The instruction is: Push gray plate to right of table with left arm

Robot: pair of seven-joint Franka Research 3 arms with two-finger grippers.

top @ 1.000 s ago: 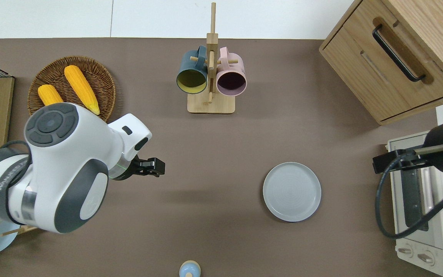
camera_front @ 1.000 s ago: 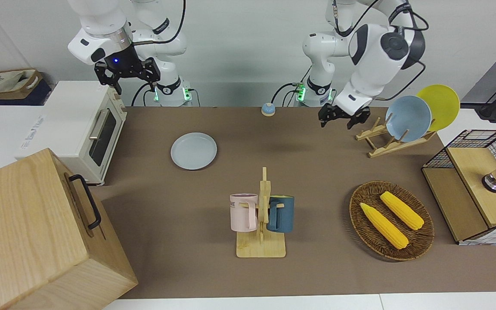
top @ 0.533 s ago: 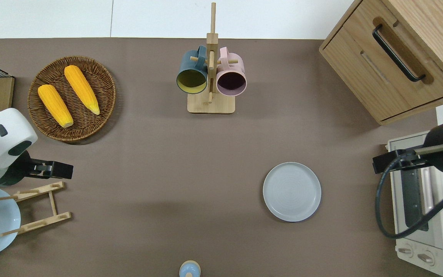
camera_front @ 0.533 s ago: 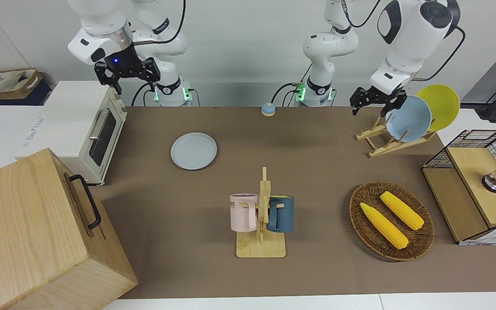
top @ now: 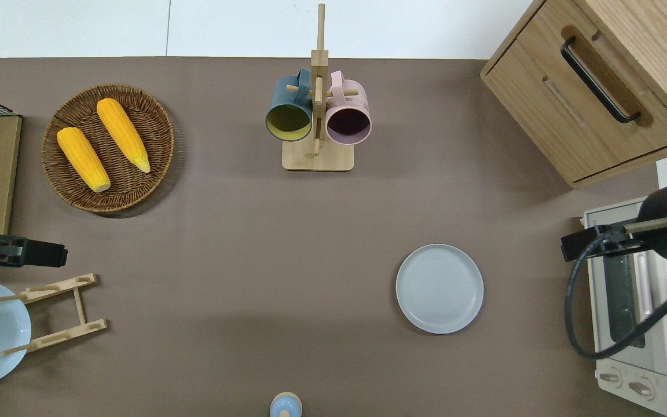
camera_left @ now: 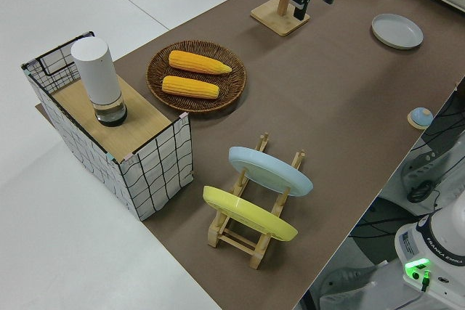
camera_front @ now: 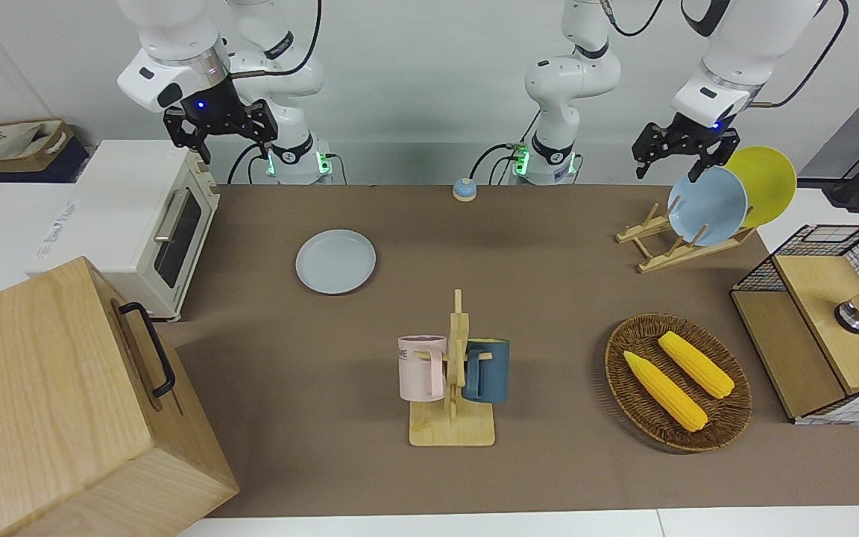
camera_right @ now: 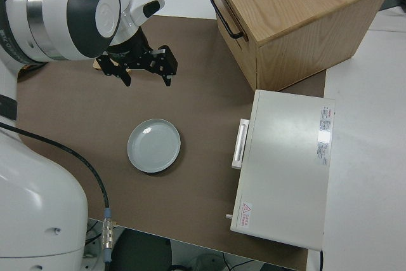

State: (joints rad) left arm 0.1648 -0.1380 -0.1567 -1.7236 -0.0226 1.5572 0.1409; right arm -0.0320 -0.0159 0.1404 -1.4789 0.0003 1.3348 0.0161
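Note:
The gray plate (camera_front: 335, 261) lies flat on the brown table (camera_front: 549, 298) toward the right arm's end, near the toaster oven; it also shows in the overhead view (top: 439, 288) and the right side view (camera_right: 154, 145). My left gripper (camera_front: 666, 173) is open and empty, up in the air over the table's left-arm end beside the wooden plate rack (top: 50, 313); it is a long way from the plate. Its black body shows at the overhead view's edge (top: 38, 255). The right arm is parked, its gripper (camera_front: 236, 145) open.
A toaster oven (camera_front: 153, 216) and a wooden cabinet (camera_front: 64, 403) stand at the right arm's end. A mug rack (camera_front: 453, 380) stands mid-table. A corn basket (camera_front: 677, 382), a sky-blue plate (camera_front: 707, 205), a yellow plate (camera_front: 765, 183) and a wire shelf (camera_front: 825, 321) fill the left arm's end.
My left arm has swung from near the table's middle out to its own end and risen, ending by the plate rack. The gray plate and the right arm have not moved.

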